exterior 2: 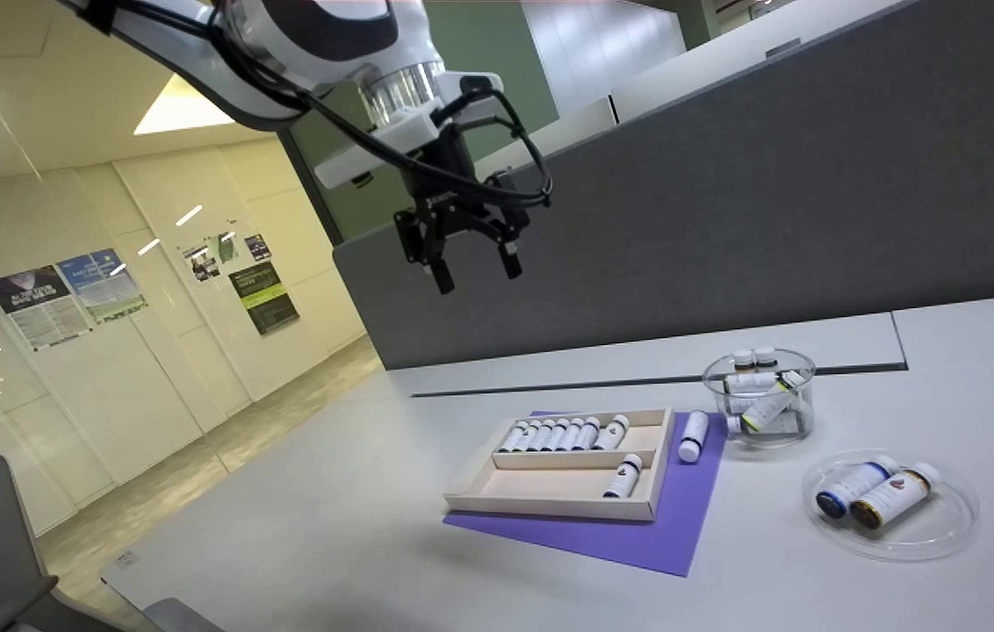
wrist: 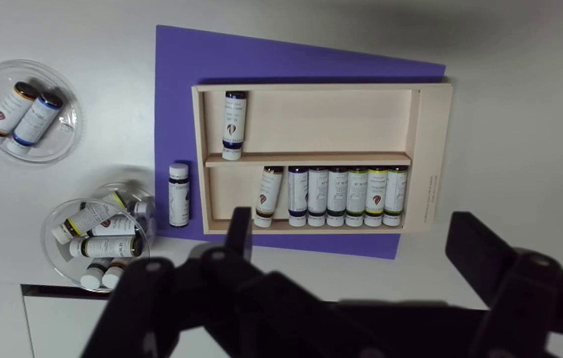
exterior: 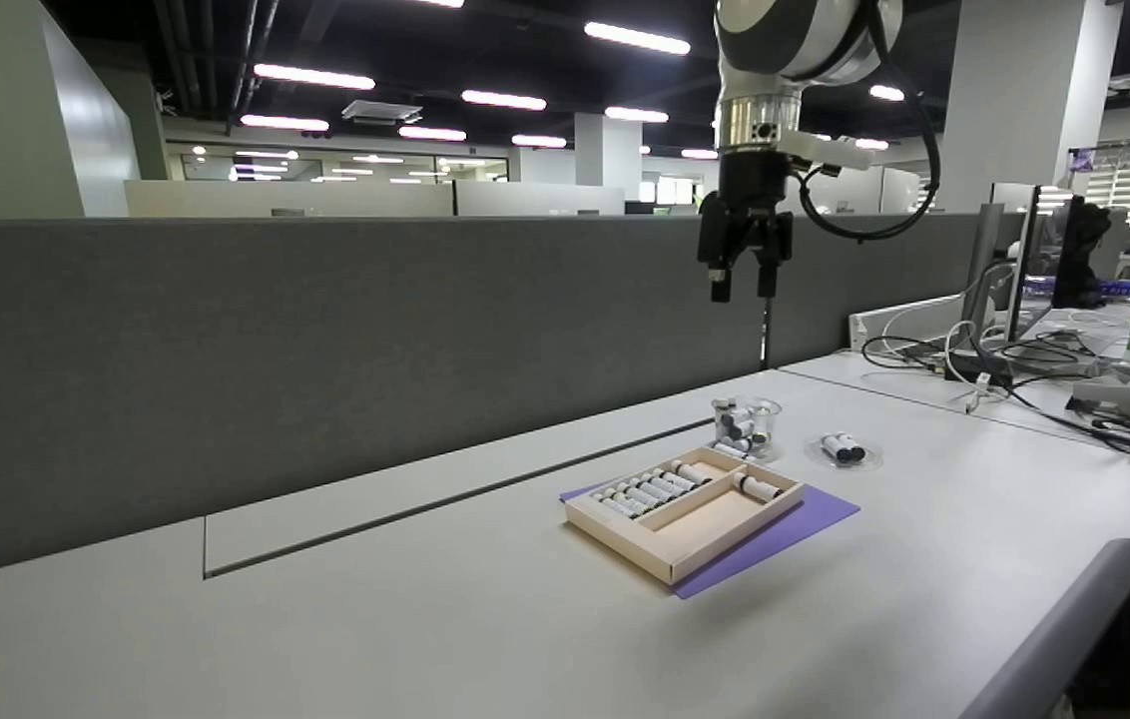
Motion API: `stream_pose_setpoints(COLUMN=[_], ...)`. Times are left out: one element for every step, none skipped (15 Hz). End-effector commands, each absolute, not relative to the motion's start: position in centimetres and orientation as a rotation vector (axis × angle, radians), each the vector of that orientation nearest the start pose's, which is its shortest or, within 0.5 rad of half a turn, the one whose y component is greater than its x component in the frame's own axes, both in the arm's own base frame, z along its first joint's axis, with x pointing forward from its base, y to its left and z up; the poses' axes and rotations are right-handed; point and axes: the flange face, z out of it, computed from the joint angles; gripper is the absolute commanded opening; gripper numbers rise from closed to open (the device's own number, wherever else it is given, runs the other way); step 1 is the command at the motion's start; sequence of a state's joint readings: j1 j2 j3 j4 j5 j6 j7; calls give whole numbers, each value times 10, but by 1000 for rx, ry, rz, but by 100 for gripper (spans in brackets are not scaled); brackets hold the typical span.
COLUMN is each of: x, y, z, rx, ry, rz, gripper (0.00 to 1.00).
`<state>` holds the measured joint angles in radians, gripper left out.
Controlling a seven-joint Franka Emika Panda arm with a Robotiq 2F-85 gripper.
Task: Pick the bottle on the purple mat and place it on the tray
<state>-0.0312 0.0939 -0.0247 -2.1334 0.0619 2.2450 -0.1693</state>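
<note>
A small dark glass bottle with a white label and cap lies on its side on the purple mat, just outside the tray's end, in the wrist view (wrist: 179, 195) and both exterior views (exterior 2: 693, 436) (exterior: 733, 452). The purple mat (wrist: 281, 59) (exterior 2: 692, 509) (exterior: 775, 534) lies flat, partly under the tray. The light wooden tray (wrist: 433, 149) (exterior 2: 550, 506) (exterior: 615, 540) has two compartments. One holds a row of several bottles, with one tilted; the other holds a single bottle at one end. My gripper (exterior: 744, 286) (exterior 2: 477, 271) (wrist: 356, 238) is open and empty, high above the table.
A clear cup (wrist: 55, 266) (exterior 2: 806, 399) with several bottles stands close to the loose bottle. A clear round dish (wrist: 70, 144) (exterior 2: 945, 544) holds two bottles. A grey partition (exterior: 325, 369) runs along the table's back edge. Cables and monitors (exterior: 1014, 260) stand further along.
</note>
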Motion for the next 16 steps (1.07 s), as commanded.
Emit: stream_pose_setpoints(x=[578,583,587,592,598,605,611,619,626,634,642,649,655,661,666,670], y=[-59,-68,-77,-85,-93,-100,-106,-113,-119,-126,-131,-135,-139,-142,-145,-146], z=[347,339,330,321,310,299,288,275,264,250,238,226,215,204,196,189], rx=[-3070,-3071,-3055,-3061,-3069,-3081,-3096,-3114,-3120,-3127,-3138,-3147,-3151,-3159,-3166,-3164], ry=[-125,-129,-137,-146,-161,-169,-177,-178,-171,-155,-143,-129,-122,-108,-102,-94], rz=[-119,-139,-129,-141,-143,-146,-146,-142,-139,-121,-109,-86,-64,-48,-32,-20], gripper=[100,100,100,100,100,100,100,100,100,100,100,100,100,100,100,100])
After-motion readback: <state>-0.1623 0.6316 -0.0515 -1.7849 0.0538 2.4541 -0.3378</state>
